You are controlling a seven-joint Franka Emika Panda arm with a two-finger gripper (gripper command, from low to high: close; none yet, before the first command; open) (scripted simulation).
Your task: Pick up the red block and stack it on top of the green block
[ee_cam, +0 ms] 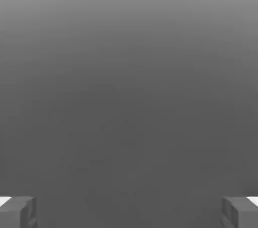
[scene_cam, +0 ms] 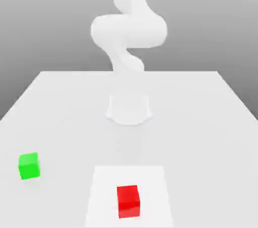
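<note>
Red block (scene_cam: 128,201): nearest the camera, low in the exterior view and a little right of centre, resting flat and upright on a paler square patch (scene_cam: 151,181) of the tabletop (scene_cam: 201,121).
Green block (scene_cam: 28,165): lower left of the exterior view, a little farther back than the red block, sitting on the tabletop well apart from it and off the pale patch.
Arm base (scene_cam: 129,108): middle of the exterior view, a round white foot planted on the tabletop beyond both blocks.
Arm (scene_cam: 128,28): rises from the base in a white S-curve and leaves the frame at top centre.
Hand (ee_cam: 129,212): released, its two grey fingers (ee_cam: 20,212) standing wide apart in the hand view's lower corners, nothing between them, plain grey background beyond.
</note>
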